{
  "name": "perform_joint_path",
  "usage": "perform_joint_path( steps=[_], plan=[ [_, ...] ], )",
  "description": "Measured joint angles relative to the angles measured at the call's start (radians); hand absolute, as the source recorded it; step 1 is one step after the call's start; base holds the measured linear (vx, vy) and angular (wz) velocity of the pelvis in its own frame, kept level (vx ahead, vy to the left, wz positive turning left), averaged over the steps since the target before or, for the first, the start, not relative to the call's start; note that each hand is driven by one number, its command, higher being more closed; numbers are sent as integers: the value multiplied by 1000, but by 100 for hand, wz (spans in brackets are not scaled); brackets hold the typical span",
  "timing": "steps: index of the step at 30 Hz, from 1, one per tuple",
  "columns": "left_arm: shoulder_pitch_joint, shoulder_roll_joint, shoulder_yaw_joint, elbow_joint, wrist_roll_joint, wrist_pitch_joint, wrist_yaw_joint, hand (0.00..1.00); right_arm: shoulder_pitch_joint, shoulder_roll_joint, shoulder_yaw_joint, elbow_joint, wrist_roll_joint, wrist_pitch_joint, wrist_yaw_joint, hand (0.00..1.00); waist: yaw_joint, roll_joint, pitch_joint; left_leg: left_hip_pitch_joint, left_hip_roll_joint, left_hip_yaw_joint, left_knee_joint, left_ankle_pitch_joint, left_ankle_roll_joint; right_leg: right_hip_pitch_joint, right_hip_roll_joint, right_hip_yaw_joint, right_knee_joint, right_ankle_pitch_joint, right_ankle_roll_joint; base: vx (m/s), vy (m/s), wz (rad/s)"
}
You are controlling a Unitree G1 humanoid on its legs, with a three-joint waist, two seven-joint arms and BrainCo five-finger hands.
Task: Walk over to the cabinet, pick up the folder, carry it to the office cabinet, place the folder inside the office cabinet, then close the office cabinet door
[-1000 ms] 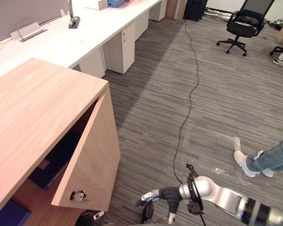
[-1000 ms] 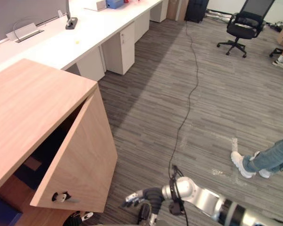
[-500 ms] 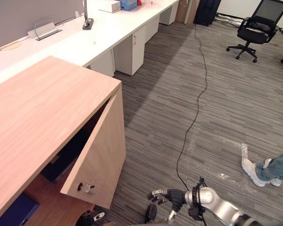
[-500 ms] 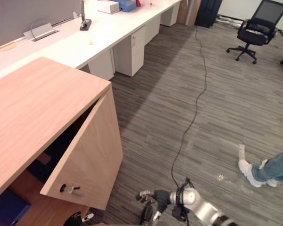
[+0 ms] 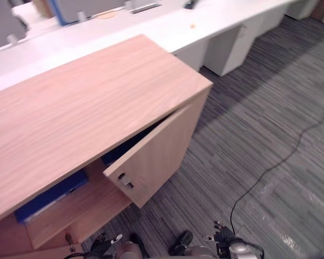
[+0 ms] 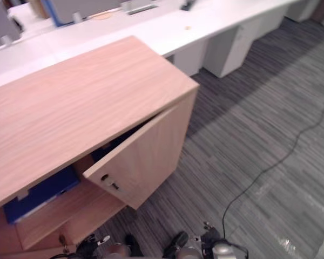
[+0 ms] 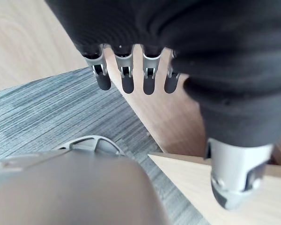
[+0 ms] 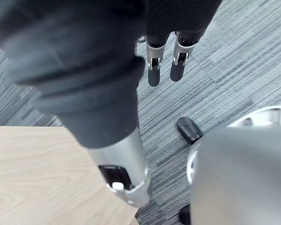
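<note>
we find the left hand (image 7: 149,78) and right hand (image 8: 154,71) low by the floor, fingers straight, holding nothing. beyond, the office cabinet (image 5: 86,97) door (image 5: 156,156) stands ajar as before. the blue folder (image 5: 48,197) lies on the shelf inside, mostly hidden under the top. our view has swung toward the cabinet.

Shows just a strip of the blue folder (image 5: 48,197) under the office cabinet (image 5: 86,102) top; cuts off the cabinet's left end; hides its right interior behind the door (image 5: 156,156).
</note>
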Motion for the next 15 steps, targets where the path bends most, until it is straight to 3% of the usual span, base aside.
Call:
perform_joint_path(
  steps=[3,6,9,11,13,15],
  plan=[
    [6,-2,-1,15,14,6,0,0,20,24,-105,22,41,1,-25,0,-11,0,-10,48,-65,-30,-157,69,9,0,-27,-29,11,6,27,26,177,33],
    [-11,-1,-1,15,13,6,0,0,22,32,-177,46,46,7,-33,0,-16,2,-12,48,-86,-63,-177,81,26,5,-51,-64,29,12,35,46,84,37],
    [-26,-2,-2,15,1,5,0,0,33,43,-232,52,62,17,-49,0,-27,4,-17,67,-110,-112,-178,78,33,25,-122,-105,143,-32,64,89,129,51],
    [-27,-2,-11,17,0,5,2,0,32,42,-238,44,75,17,-51,0,-30,9,-16,74,-124,-141,-179,72,42,10,-181,-79,265,-68,57,74,180,44],
    [-26,5,-37,35,1,2,7,0,31,43,-248,41,79,14,-55,0,-30,12,-17,79,-132,-172,-179,66,51,-29,-221,88,381,-86,42,4,198,49],
    [-28,20,-66,45,6,-3,14,0,31,54,-248,39,106,11,-55,0,-33,5,-19,74,-143,-248,-175,67,57,-68,-218,382,424,-116,66,-27,114,86]
  ],
)
